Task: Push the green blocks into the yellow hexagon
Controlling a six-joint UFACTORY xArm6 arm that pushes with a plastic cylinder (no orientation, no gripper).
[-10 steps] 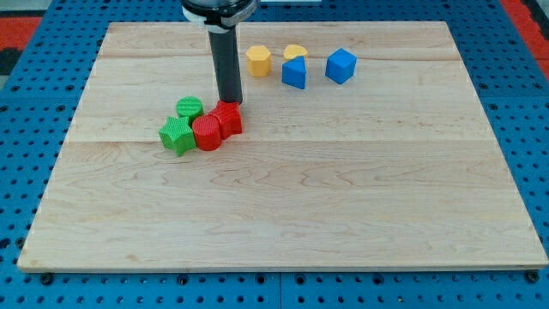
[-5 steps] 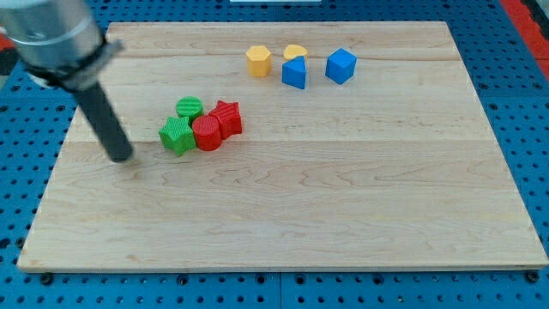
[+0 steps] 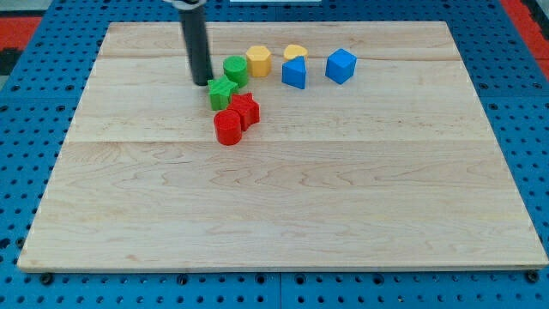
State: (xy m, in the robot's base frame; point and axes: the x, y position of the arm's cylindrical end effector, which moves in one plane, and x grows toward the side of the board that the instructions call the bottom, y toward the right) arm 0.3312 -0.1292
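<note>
My tip (image 3: pixel 202 82) rests on the board just left of the green blocks. A green cylinder (image 3: pixel 235 69) sits touching the left side of the yellow hexagon (image 3: pixel 258 61). A green star-shaped block (image 3: pixel 222 93) lies just below the cylinder, right of my tip and close to it. A red star (image 3: pixel 244 111) and a red cylinder (image 3: pixel 227 127) sit directly below the green star, touching it.
A yellow half-round block (image 3: pixel 296 52) sits behind a blue block (image 3: pixel 294 74); a blue cube (image 3: pixel 340 65) lies right of them. The wooden board (image 3: pixel 283 215) lies on a blue pegboard.
My tip swung from the left edge up to the top centre. The green blocks moved up and right toward the yellow hexagon; the red blocks shifted right with them.
</note>
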